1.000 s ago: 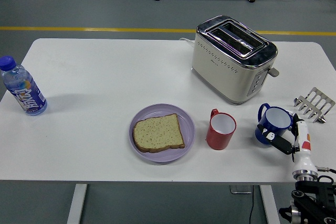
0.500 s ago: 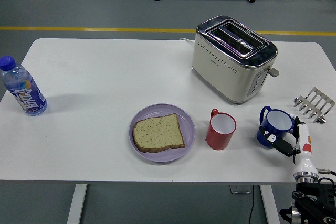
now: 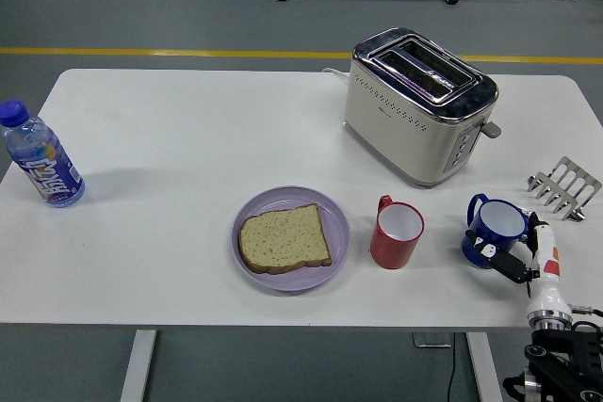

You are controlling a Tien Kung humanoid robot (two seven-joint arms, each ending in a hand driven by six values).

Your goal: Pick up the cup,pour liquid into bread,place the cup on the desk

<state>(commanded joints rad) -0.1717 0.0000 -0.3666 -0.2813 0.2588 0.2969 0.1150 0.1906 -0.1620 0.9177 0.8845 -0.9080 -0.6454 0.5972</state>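
A blue cup (image 3: 497, 225) with its handle to the far left stands on the white table (image 3: 188, 138) at the right, near the front edge. My right hand (image 3: 516, 259) comes in from the lower right corner, and its fingers (image 3: 487, 250) curl around the cup's near right side and base. A slice of bread (image 3: 284, 238) lies on a purple plate (image 3: 334, 214) at the table's front middle. A red cup (image 3: 396, 233) stands upright just right of the plate, empty as far as I can see. The left arm is out of view.
A cream toaster (image 3: 419, 105) stands behind the cups. A metal toast rack (image 3: 563, 187) sits at the right edge, just behind the blue cup. A water bottle (image 3: 40, 159) stands at the far left edge.
The blue cup and my right hand have shifted together slightly to the right and toward the front edge. Nothing else has moved.
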